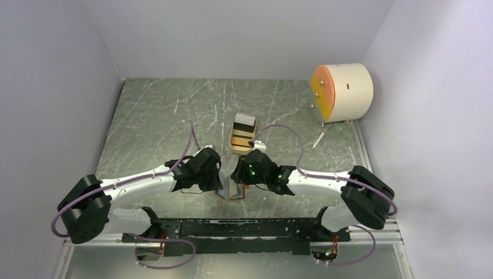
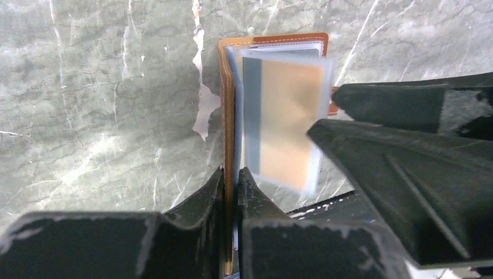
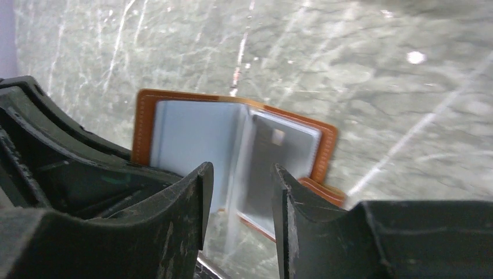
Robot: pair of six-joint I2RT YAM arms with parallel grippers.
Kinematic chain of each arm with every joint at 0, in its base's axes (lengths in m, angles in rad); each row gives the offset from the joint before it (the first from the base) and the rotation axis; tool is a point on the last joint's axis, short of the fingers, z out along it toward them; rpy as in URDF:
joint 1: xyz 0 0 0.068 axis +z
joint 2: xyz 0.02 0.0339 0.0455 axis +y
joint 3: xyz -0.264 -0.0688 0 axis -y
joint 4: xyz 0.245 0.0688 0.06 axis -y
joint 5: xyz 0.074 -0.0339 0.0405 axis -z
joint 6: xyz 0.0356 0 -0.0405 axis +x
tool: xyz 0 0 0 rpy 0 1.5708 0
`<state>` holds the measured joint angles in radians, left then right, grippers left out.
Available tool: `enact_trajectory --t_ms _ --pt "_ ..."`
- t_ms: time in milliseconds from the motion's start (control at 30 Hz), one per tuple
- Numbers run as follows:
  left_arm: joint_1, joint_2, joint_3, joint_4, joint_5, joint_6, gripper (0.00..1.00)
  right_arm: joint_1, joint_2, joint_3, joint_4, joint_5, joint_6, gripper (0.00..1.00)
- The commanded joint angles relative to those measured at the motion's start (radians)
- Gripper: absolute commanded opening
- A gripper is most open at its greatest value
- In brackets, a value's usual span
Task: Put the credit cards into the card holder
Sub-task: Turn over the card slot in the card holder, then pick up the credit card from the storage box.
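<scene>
The card holder (image 2: 273, 43), reddish-brown leather with clear sleeves, is open on the table between both grippers, its left cover held up; it also shows in the top view (image 1: 232, 192). My left gripper (image 2: 231, 177) is shut on its leather cover. My right gripper (image 3: 241, 189) is open, with one clear sleeve leaf standing between its fingers without touching them. A grey credit card with a chip (image 3: 285, 154) sits in a sleeve on the holder's right half. More credit cards, dark and whitish (image 1: 244, 123), lie in the tan tray (image 1: 232, 145).
A cream drum with an orange face (image 1: 340, 92) stands at the back right, a small white stick (image 1: 318, 139) before it. Grey walls close in on the left, back and right. The arms' black base rail (image 1: 232, 229) runs along the near edge.
</scene>
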<state>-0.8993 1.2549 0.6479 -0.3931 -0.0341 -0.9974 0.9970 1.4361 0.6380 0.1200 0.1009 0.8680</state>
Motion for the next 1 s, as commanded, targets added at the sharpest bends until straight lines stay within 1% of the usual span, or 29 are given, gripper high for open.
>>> enact_trajectory --t_ms 0,67,167,267,367,533,667,767,833,867,933,967 --pt "-0.007 -0.041 -0.017 0.023 -0.005 -0.016 0.09 -0.022 -0.075 -0.048 -0.116 0.101 -0.048 0.44" --pt "-0.007 -0.064 -0.037 0.043 -0.001 -0.022 0.09 -0.032 -0.095 -0.061 -0.138 0.115 -0.061 0.44" --pt "-0.005 -0.084 -0.069 0.071 0.010 -0.033 0.13 -0.045 -0.123 -0.042 -0.173 0.119 -0.113 0.45" --pt "0.004 -0.093 -0.113 0.134 0.057 -0.035 0.17 -0.054 -0.151 0.016 -0.198 0.126 -0.214 0.49" --pt "0.044 -0.104 -0.157 0.193 0.128 -0.033 0.23 -0.087 -0.164 0.073 -0.193 0.103 -0.354 0.52" --pt "0.102 -0.164 -0.213 0.239 0.189 -0.039 0.31 -0.175 -0.107 0.214 -0.223 0.079 -0.576 0.57" --pt "0.132 -0.201 -0.245 0.267 0.204 -0.029 0.33 -0.237 -0.005 0.323 -0.225 0.060 -0.750 0.60" --pt "0.151 -0.206 -0.257 0.284 0.224 -0.013 0.30 -0.260 0.090 0.411 -0.229 0.065 -0.909 0.61" --pt "0.154 -0.205 -0.260 0.282 0.221 -0.008 0.22 -0.267 0.149 0.463 -0.233 0.097 -1.005 0.62" --pt "0.157 -0.204 -0.264 0.284 0.225 -0.005 0.16 -0.271 0.179 0.489 -0.236 0.112 -1.050 0.62" --pt "0.158 -0.207 -0.270 0.297 0.242 0.005 0.10 -0.282 0.232 0.548 -0.241 0.124 -1.123 0.63" --pt "0.158 -0.212 -0.275 0.307 0.254 0.010 0.09 -0.288 0.268 0.572 -0.241 0.118 -1.160 0.63"
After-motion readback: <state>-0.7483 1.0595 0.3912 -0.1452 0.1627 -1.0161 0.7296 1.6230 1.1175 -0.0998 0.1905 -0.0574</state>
